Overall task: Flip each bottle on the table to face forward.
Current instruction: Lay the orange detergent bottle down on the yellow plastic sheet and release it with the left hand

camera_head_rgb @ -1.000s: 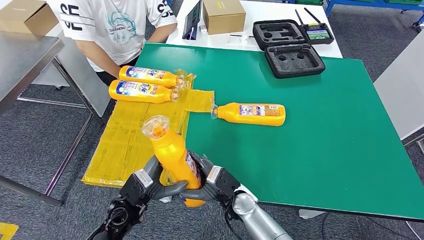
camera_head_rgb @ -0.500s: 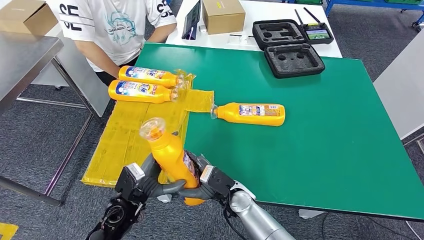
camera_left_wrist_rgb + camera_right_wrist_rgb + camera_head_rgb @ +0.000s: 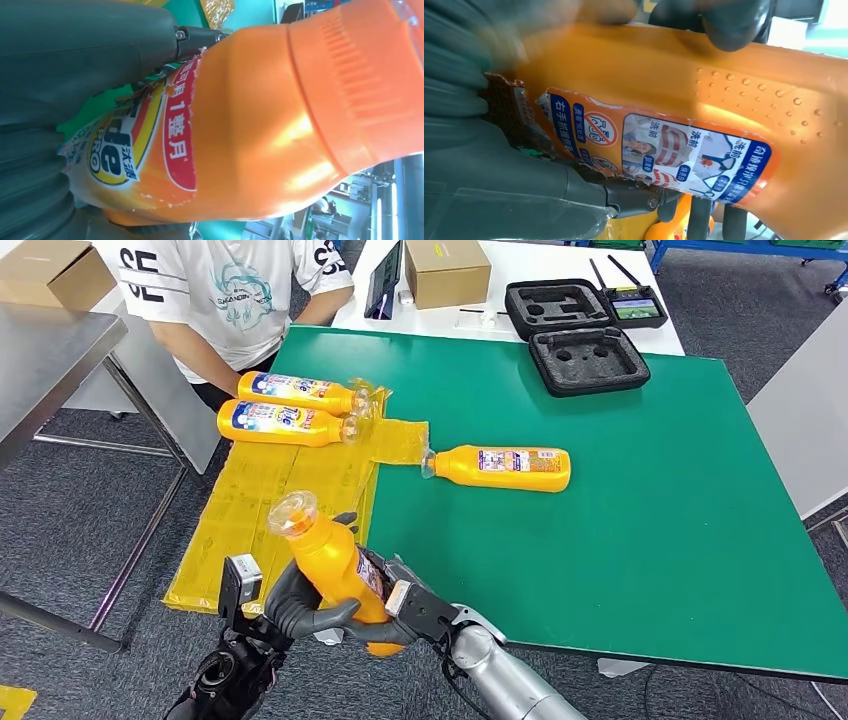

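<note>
Low in the frame, left of centre, both hands clamp one orange bottle [image 3: 335, 565] off the near edge of the green table [image 3: 640, 540]: the left hand [image 3: 295, 602] wraps its lower body from the left, the right hand [image 3: 405, 602] presses from the right. Its long axis stands nearly upright, cap tilted toward the upper left. Neither hand is nearer, so turning it probably needs both working together

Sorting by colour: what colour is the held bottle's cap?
Transparent, cap, clearest in the head view.
</note>
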### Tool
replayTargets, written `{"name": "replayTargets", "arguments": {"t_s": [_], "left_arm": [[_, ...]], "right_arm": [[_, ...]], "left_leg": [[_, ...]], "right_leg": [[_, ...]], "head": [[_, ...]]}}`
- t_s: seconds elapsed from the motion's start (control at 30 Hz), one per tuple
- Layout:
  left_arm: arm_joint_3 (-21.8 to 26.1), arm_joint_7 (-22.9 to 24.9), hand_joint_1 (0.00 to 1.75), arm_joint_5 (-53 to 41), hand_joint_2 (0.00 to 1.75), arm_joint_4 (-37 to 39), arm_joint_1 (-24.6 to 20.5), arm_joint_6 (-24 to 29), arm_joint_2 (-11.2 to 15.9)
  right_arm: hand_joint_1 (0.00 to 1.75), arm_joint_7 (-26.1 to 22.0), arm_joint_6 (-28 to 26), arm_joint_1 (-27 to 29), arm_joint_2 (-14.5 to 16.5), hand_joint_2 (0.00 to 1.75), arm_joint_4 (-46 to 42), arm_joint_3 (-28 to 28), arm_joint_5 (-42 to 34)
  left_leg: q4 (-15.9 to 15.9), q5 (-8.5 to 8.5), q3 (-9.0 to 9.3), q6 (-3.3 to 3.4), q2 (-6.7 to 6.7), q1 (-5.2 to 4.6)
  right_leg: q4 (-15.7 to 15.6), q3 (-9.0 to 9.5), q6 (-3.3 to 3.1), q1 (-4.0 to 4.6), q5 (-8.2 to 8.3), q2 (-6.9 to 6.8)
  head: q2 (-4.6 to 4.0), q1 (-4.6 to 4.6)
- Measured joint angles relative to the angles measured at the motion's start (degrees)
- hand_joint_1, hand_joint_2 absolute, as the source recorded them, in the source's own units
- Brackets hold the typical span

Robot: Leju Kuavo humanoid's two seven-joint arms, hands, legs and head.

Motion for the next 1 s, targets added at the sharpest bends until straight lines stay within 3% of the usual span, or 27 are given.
{"name": "replayTargets", "arguments": {"t_s": [0.33,0.4,0.43,0.53,0.57,0.77,0.8,0.9,0.93,1.0], "left_arm": [[0.60,-0.02,0.00,1.38,1.75,0.37,0.19,-0.22,0.00],[0.73,-0.11,0.08,1.63,1.75,0.37,0.25,-0.20,0.00],[0.79,-0.15,0.29,1.73,1.75,0.37,0.29,-0.15,0.00],[0.86,-0.14,1.46,1.55,1.75,0.33,0.56,0.41,0.03],[0.87,-0.12,1.69,1.26,1.75,0.27,0.71,0.69,0.05],[0.87,-0.17,1.75,-0.13,1.75,-0.11,1.10,1.80,0.11],[0.87,-0.19,1.75,-0.19,1.75,-0.11,1.09,1.96,0.11],[0.87,-0.21,1.75,-0.49,1.75,-0.11,1.00,2.60,0.15],[0.87,-0.21,1.75,-0.65,1.75,-0.11,0.94,2.89,0.18],[0.87,-0.20,1.75,-0.87,1.75,-0.13,0.86,3.36,0.29]], "right_arm": [[1.75,0.00,-0.47,-0.14,0.52,1.75,1.16,0.26,0.75],[1.75,0.00,-0.53,-0.17,0.55,1.75,1.32,0.35,1.08],[1.75,0.00,-0.56,-0.18,0.58,1.75,1.42,0.37,1.29],[1.75,0.00,-0.61,-0.18,0.73,1.75,1.71,0.38,1.73],[1.75,0.00,-0.62,-0.18,0.77,1.75,1.79,0.38,1.83],[1.74,0.01,-0.62,-0.15,0.86,1.75,2.13,0.34,2.46],[1.55,0.01,-0.62,-0.15,0.87,1.75,2.14,0.34,2.52],[0.25,0.16,-0.64,-0.12,0.94,1.75,2.14,0.31,2.72],[0.00,0.28,-0.71,-0.08,0.97,1.75,2.13,0.30,2.79],[0.00,0.54,-0.98,0.12,1.00,0.87,1.95,0.28,2.88]], "left_leg": [[0.00,0.00,0.00,0.00,0.00,0.00],[0.00,0.00,0.00,0.00,0.00,0.00],[0.00,0.00,0.00,0.00,0.00,0.00],[0.00,0.00,0.00,0.00,0.00,0.00],[0.00,0.00,0.00,0.00,0.00,0.00],[0.00,0.00,0.00,0.00,0.00,0.00],[0.00,0.00,0.00,0.00,0.00,0.00],[0.00,0.00,0.00,0.00,0.00,0.00],[0.00,0.00,0.00,0.00,0.00,0.00],[0.00,0.00,0.01,0.00,0.00,0.00]], "right_leg": [[0.00,0.00,0.00,0.00,0.00,0.00],[0.00,0.00,0.00,0.00,0.00,0.00],[0.00,0.01,0.00,0.00,0.00,0.00],[0.00,0.00,0.00,0.00,0.00,0.00],[0.00,0.00,0.00,0.00,0.00,0.00],[0.00,0.00,0.00,0.00,0.00,0.00],[0.00,0.00,0.00,0.00,0.00,0.00],[0.00,0.00,0.00,0.00,0.00,0.00],[0.00,0.00,0.00,0.00,0.00,0.00],[0.00,0.00,0.00,0.00,0.00,0.00]], "head": [[0.00,0.00],[0.00,-0.01],[0.00,-0.01],[0.00,-0.01],[0.00,-0.01],[0.00,0.00],[0.00,0.01],[0.00,0.01],[0.00,0.01],[0.00,0.01]]}}
